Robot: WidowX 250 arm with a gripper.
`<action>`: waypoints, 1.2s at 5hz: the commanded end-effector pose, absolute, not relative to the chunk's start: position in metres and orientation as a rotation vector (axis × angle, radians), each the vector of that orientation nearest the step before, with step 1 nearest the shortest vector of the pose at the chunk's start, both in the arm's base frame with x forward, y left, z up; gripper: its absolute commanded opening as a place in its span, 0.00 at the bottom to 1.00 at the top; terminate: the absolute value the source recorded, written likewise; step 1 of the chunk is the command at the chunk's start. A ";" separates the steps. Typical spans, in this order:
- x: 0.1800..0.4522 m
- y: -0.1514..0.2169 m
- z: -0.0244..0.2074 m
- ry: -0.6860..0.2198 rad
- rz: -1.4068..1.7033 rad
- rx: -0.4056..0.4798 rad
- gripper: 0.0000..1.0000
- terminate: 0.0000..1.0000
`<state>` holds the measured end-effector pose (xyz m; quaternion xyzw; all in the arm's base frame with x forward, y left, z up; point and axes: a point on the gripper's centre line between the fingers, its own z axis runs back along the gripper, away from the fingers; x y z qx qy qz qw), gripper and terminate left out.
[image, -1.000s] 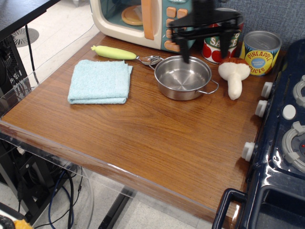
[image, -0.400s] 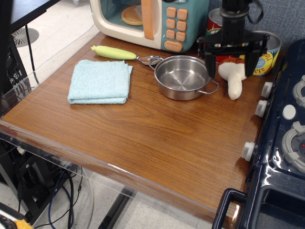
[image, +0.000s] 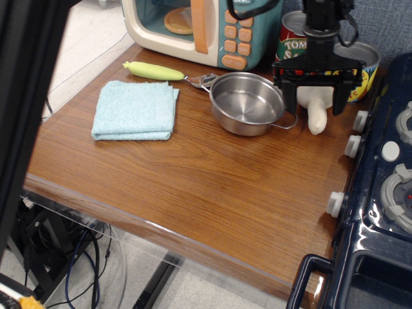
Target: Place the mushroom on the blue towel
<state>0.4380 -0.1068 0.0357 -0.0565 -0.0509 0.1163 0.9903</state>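
Note:
The mushroom (image: pixel 317 120) lies at the back right of the wooden table, between the steel pot and the pineapple can. Only its cream stem shows clearly; the reddish-brown cap is mostly hidden behind the gripper. My gripper (image: pixel 313 104) is open and hangs right over the mushroom, with one black finger (image: pixel 288 103) on its left and the other on its right. The fingers straddle it without closing. The blue towel (image: pixel 134 110) lies folded and flat at the left of the table, with nothing on it.
A steel pot (image: pixel 248 103) stands just left of the mushroom. A yellow-green handled spoon (image: pixel 154 71) lies behind the towel. A toy microwave (image: pixel 193 26), a tomato can (image: pixel 293 38) and a pineapple can (image: pixel 364 64) line the back. A toy stove (image: pixel 386 187) borders the right. A dark blurred shape (image: pixel 19 96) covers the left edge.
The gripper moved right from above the pot to over the mushroom and came down around it. A dark shape has entered at the left edge.

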 end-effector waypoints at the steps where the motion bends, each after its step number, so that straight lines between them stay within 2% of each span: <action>1: 0.438 -0.120 0.055 -0.149 0.185 -0.116 1.00 0.00; 2: 0.437 -0.119 0.049 -0.145 0.195 -0.118 0.00 0.00; 4: 0.436 -0.120 0.051 -0.157 0.194 -0.108 0.00 0.00; 5: 0.437 -0.118 0.059 -0.164 0.189 -0.103 0.00 0.00; 6: 0.437 -0.113 0.078 -0.184 0.201 -0.123 0.00 0.00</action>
